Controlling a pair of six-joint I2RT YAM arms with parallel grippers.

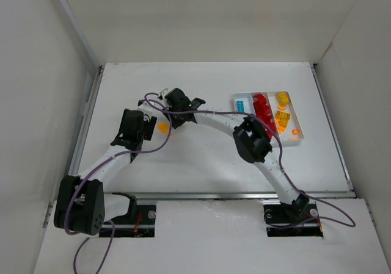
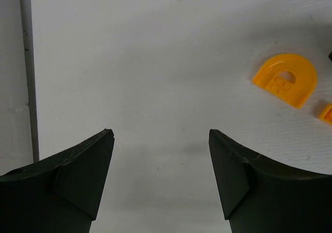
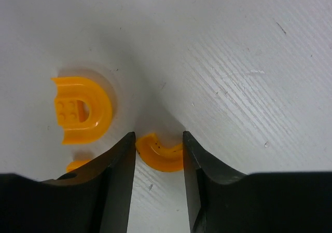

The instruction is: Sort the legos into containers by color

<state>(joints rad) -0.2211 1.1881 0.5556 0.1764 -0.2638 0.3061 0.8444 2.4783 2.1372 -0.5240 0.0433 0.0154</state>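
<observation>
White table (image 1: 201, 158), carrying all below. Left arm (image 1: 104, 161): reaches to the table's middle left; left jaws released, standing wide over bare table, nothing between them. Right arm (image 1: 269, 164): stretches across to the left, ending just beside the left arm's wrist; right jaws clenched on a curved orange lego (image 3: 161, 158), one finger (image 3: 116, 186) touching each end, the piece low against the table. White tray (image 1: 247, 93): far right of the table, three long compartments; teal-blue legos (image 1: 242, 105) in the left one, red legos (image 1: 263, 108) in the middle, yellow and orange legos (image 1: 282, 118) in the right. Orange arch lego (image 2: 298, 72): loose on the table, just beside the right jaws. Small orange piece (image 2: 327, 113): near the arch, partly cut off by the view's edge
</observation>
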